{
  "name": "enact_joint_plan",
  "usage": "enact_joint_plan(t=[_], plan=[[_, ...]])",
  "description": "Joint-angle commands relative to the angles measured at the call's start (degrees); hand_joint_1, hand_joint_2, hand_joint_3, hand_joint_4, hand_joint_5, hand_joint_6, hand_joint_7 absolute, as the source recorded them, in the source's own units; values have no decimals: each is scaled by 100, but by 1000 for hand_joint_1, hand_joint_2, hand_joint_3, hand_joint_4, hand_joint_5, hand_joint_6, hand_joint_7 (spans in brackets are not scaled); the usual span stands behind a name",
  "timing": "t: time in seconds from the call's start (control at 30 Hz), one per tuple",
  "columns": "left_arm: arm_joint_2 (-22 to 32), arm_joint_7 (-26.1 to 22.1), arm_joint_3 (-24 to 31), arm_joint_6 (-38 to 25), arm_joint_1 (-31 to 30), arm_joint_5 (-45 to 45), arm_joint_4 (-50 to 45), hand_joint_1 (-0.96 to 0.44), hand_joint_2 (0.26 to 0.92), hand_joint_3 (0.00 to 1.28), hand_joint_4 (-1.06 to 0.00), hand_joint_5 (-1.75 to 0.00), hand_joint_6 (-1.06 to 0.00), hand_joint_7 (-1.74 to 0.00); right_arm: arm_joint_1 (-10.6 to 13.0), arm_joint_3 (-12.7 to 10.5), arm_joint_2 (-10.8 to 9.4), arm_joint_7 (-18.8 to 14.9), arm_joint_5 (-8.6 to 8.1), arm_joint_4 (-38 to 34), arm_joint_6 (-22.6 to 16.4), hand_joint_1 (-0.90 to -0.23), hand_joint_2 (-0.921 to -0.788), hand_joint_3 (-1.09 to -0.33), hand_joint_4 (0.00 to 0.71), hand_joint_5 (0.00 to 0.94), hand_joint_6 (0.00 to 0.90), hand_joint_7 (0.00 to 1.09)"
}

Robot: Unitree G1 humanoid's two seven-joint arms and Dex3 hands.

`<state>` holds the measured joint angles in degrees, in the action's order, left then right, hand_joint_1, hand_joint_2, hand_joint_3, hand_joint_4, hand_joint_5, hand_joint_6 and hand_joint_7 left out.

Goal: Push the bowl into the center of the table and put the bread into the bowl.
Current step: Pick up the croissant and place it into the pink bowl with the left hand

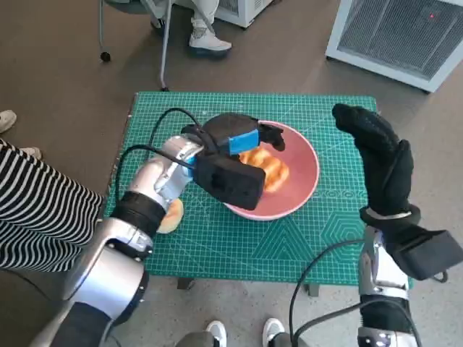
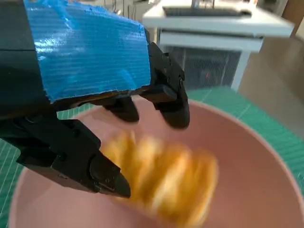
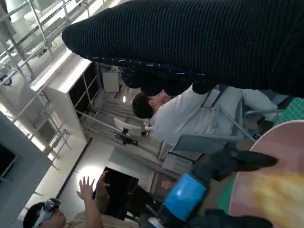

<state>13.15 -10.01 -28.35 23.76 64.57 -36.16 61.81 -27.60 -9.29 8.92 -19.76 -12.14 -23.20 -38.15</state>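
Your left hand (image 1: 239,148) hovers over the pink bowl (image 1: 307,170) with fingers spread and nothing in them, and the bread (image 1: 268,168), blurred in the left wrist view, looks just let go inside the bowl near mid-table. Lift that hand straight up so it misses the rim. Your right hand (image 1: 376,155) stands open and empty by the table's right edge; keep it there.

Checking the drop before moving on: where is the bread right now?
In the head view the bread lies inside the pink bowl near the table's middle, just below the left hand, whose fingers are spread above it.
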Motion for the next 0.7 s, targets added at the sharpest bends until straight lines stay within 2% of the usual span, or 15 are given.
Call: enact_joint_plan(t=[0.03,0.4,0.57,0.7], plan=[[64,-172,-51,-11,141,-35,-18,-169,794,3,-223,-5,-301,-98,175,-26,26,54,-11,2,77,-824,-921,-739,209,0,57,572],[558,-669,370,592,-143,523,-589,-239,761,0,-157,0,-254,-43,204,24,-33,47,-30,79,116,-822,-921,-738,205,0,57,570],[1009,-1012,785,960,-436,1042,-1210,-250,752,0,-153,-1,-257,-37,219,40,-41,50,-45,128,161,-819,-921,-737,204,0,57,570],[1439,-1346,1171,996,-796,1505,-2039,-240,747,0,-160,-3,-271,-37,226,47,-48,48,-57,164,201,-818,-921,-736,205,0,57,570]])
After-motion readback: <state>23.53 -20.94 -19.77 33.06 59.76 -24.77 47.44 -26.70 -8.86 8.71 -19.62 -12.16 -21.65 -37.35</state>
